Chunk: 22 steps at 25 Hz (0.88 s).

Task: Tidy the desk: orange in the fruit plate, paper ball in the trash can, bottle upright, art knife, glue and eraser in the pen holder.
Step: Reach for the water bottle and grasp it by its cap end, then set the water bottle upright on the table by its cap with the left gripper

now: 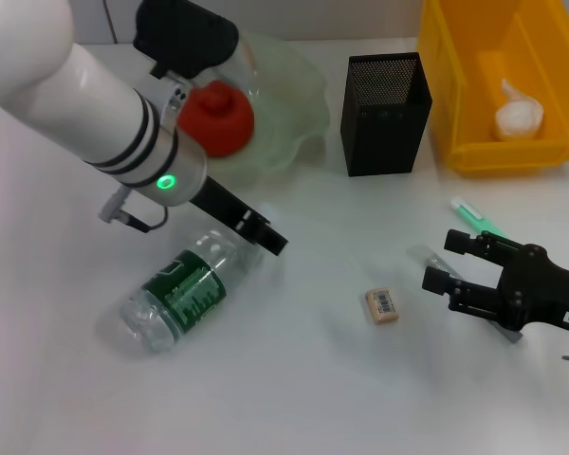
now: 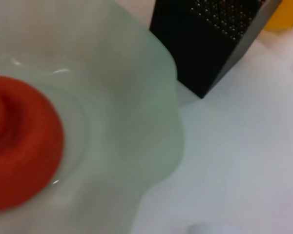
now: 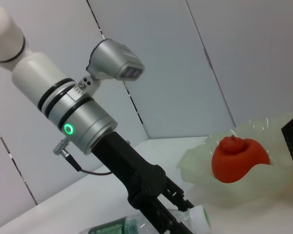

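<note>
Apparently left tool (image 1: pixel 266 234) closing on lying bottle (image 1: pixel 182 287), right tool (image 1: pixel 446 263) wide near eraser (image 1: pixel 382 305).

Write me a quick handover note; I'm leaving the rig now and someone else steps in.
Left hand: down at the cap end of the lying bottle.
Right hand: open, low over the table, eraser ahead of it.
Done: orange in fruit plate; paper ball in trash can.
Left: stand bottle upright; eraser and the green-tipped item beside the right hand into pen holder.
</note>
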Each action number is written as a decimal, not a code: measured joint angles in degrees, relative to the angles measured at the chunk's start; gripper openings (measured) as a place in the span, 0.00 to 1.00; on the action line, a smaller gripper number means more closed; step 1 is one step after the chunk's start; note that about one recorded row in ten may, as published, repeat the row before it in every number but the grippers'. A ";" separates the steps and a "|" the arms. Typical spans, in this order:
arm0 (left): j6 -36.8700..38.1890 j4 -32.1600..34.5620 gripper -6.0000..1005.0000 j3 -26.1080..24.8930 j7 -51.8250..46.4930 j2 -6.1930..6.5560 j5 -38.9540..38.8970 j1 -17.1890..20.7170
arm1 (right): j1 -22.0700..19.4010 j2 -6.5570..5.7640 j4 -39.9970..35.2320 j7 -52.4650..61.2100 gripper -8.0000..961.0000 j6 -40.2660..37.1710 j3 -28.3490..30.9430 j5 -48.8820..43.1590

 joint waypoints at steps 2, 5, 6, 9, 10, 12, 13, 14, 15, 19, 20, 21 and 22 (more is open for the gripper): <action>-1.44 -0.07 0.80 1.53 0.22 0.00 -1.59 -0.06 | 0.25 0.00 0.18 0.00 0.83 0.00 0.00 -0.06; -2.47 -0.06 0.80 2.45 0.36 0.00 -2.64 -0.13 | 0.45 0.00 0.26 -0.01 0.83 0.00 0.00 -0.10; -3.28 -0.07 0.80 3.35 0.40 0.00 -3.10 -0.18 | 0.56 0.00 0.30 0.00 0.83 -0.12 0.00 -0.47; -3.70 -0.08 0.80 4.02 0.56 0.00 -3.13 -0.23 | 0.68 0.02 0.77 0.01 0.83 -0.36 0.00 -1.03; -3.70 -0.08 0.80 4.02 0.56 0.00 -3.13 -0.23 | 0.68 0.02 0.77 0.01 0.83 -0.36 0.00 -1.03; -3.74 -0.03 0.76 4.04 0.71 0.00 -3.05 -0.14 | 0.67 0.04 1.08 0.00 0.83 -0.38 0.04 -1.08; -3.75 0.03 0.72 4.05 0.76 0.00 -3.01 0.01 | 0.61 0.04 1.09 0.00 0.83 -0.38 0.12 -1.09; -3.77 0.07 0.69 4.16 0.81 0.00 -2.93 0.19 | 0.47 0.05 1.14 0.00 0.83 -0.39 0.22 -1.10; -3.77 0.07 0.65 4.16 0.81 0.00 -2.93 0.19 | 0.47 0.05 1.14 0.00 0.83 -0.39 0.22 -1.10; -3.68 0.34 0.53 4.75 1.00 0.00 -2.87 0.34 | 0.33 0.08 1.18 0.00 0.83 -0.52 0.23 -1.14; -3.68 0.34 0.50 4.75 1.00 0.00 -2.87 0.34 | 0.33 0.08 1.18 0.00 0.83 -0.52 0.23 -1.14; -3.60 0.47 0.47 4.77 1.21 0.00 -2.86 0.38 | 0.33 0.09 1.18 0.00 0.83 -0.53 0.28 -1.15; -3.24 1.13 0.44 4.80 1.97 0.00 -2.95 0.66 | 0.33 0.09 1.18 0.00 0.83 -0.55 0.41 -1.15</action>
